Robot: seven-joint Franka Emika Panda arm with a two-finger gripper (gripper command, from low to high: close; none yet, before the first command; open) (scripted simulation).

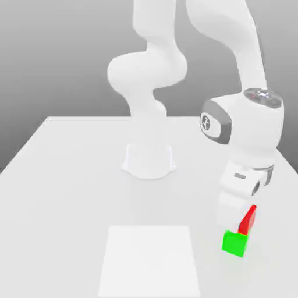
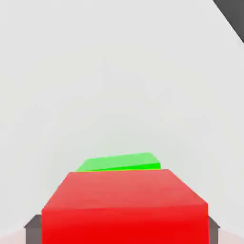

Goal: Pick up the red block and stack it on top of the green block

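Observation:
The red block (image 1: pixel 250 218) sits directly on top of the green block (image 1: pixel 235 243) near the table's front edge, at the exterior view's right. My gripper (image 1: pixel 242 226) points down over the stack, shut on the red block, and the white hand hides most of that block. In the hand view the red block (image 2: pixel 125 205) is close and large, with a dark finger pad (image 2: pixel 32 228) pressed against each side. The green block (image 2: pixel 119 162) peeks out just beyond it.
The arm's round white base (image 1: pixel 148 161) stands at the middle of the white table (image 1: pixel 70 174). A brighter white rectangle (image 1: pixel 150 261) lies flat on the table, toward the exterior view's left of the stack. The table's front and right edges are close.

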